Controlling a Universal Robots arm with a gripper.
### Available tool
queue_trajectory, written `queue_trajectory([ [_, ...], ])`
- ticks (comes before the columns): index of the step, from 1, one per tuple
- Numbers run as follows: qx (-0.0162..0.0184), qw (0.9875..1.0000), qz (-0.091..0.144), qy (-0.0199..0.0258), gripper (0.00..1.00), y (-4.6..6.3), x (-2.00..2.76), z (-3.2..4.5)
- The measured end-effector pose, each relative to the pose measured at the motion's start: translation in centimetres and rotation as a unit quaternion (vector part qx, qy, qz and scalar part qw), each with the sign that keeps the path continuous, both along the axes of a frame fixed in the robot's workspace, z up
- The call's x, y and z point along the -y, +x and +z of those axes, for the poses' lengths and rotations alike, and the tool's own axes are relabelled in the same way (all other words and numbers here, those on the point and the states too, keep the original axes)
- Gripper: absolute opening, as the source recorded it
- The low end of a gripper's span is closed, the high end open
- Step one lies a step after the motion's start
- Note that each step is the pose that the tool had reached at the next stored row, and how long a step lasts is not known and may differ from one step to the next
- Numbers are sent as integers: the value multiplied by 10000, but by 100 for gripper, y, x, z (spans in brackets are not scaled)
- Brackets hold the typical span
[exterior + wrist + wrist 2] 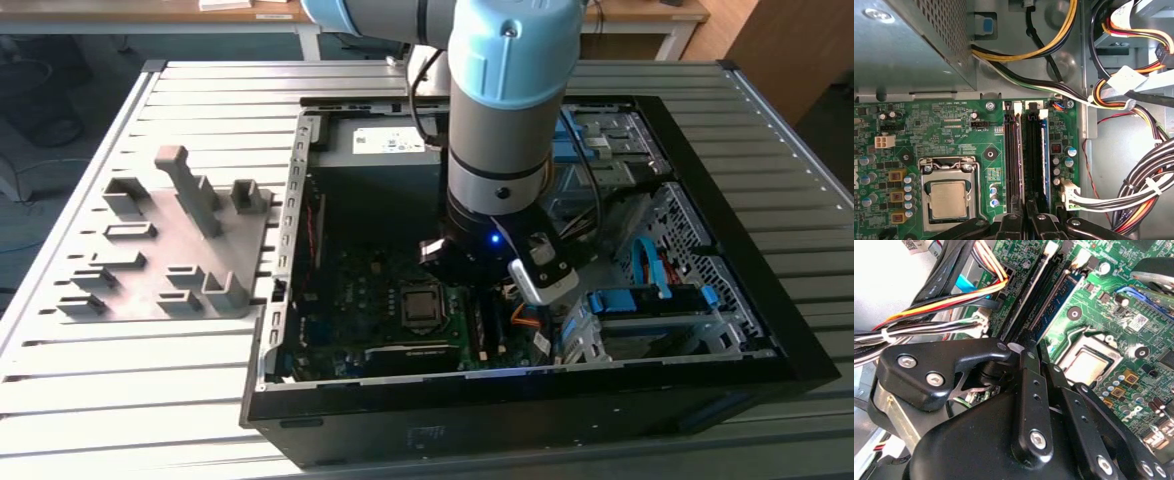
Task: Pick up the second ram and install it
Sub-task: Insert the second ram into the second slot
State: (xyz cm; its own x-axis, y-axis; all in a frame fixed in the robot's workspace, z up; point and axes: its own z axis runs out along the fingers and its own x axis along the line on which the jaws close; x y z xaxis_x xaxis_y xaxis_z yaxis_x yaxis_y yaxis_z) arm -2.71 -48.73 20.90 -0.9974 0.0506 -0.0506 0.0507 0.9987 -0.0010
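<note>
The second ram (1044, 160), a thin blue-green stick, stands on edge in the slot farthest from the processor and also appears in the second wrist view (1056, 307). Black empty slots (1013, 150) run beside it on the green motherboard (954, 130). My gripper (1025, 207) hangs low inside the open computer case (461, 275). It is shut, with its black fingers together just over the near end of the slots (1031, 347). Nothing shows between the fingers. I cannot tell whether the tips touch the stick.
Close by are the processor socket (949, 200), the metal power supply box (904, 45) and thick cable bundles (1134, 190). The blue-tabbed drive cage (654, 300) and case walls hem in the arm. A gray holder plate (160, 250) lies on the table at the exterior view's left.
</note>
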Motion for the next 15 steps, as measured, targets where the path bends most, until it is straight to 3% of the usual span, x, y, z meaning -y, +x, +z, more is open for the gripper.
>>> queue_trajectory([
  [12, 1, 10000, 0, -4, 15, 0, -1, -25],
  [13, 1, 10000, 0, -5, 21, 0, -1, -24],
  [15, 0, 10000, 0, -8, 21, 0, 0, -17],
])
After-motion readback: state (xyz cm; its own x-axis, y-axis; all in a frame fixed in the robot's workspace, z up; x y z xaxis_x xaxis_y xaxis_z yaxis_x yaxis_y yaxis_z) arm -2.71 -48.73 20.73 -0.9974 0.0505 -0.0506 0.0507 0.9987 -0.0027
